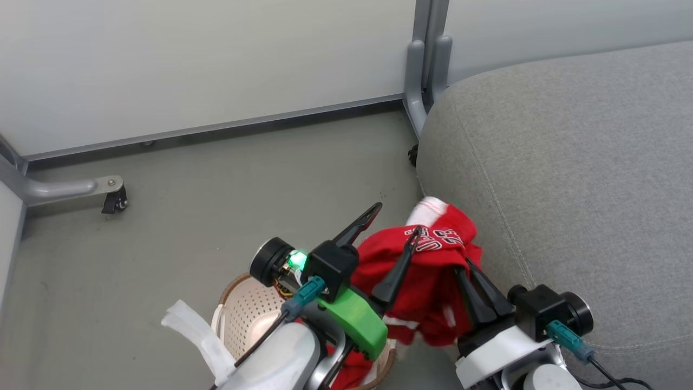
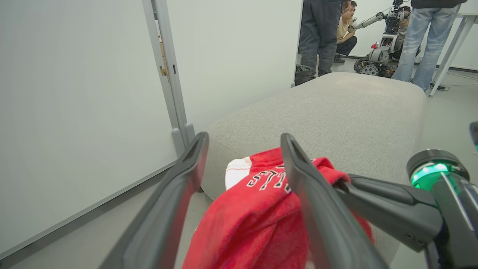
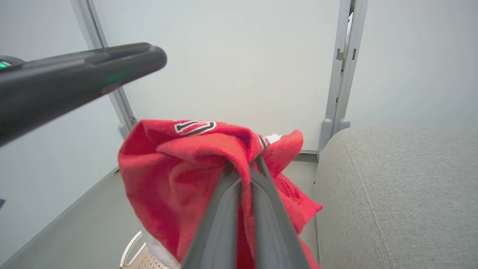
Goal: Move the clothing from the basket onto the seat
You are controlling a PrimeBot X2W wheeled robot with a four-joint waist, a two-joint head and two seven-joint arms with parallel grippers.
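Observation:
The red clothing (image 1: 427,271) with white lettering hangs bunched above the floor, between the basket and the seat's edge. My right gripper (image 1: 463,268) is shut on an upper fold of it; the right wrist view shows its two fingers pinched together (image 3: 244,166) in the red clothing (image 3: 179,168). My left gripper (image 1: 395,221) stands open just left of the garment, its fingers spread wide (image 2: 244,138) with the clothing (image 2: 257,209) below and beyond them. The cream basket (image 1: 249,309) sits low under my left arm, with more red fabric in it. The grey seat (image 1: 568,189) lies to the right.
A pale partition wall with grey metal posts (image 1: 425,59) stands behind, and a caster foot (image 1: 111,195) rests on the floor at the left. Beyond the seat (image 2: 336,112), people's legs (image 2: 317,33) and another robot (image 2: 381,52) stand in the background.

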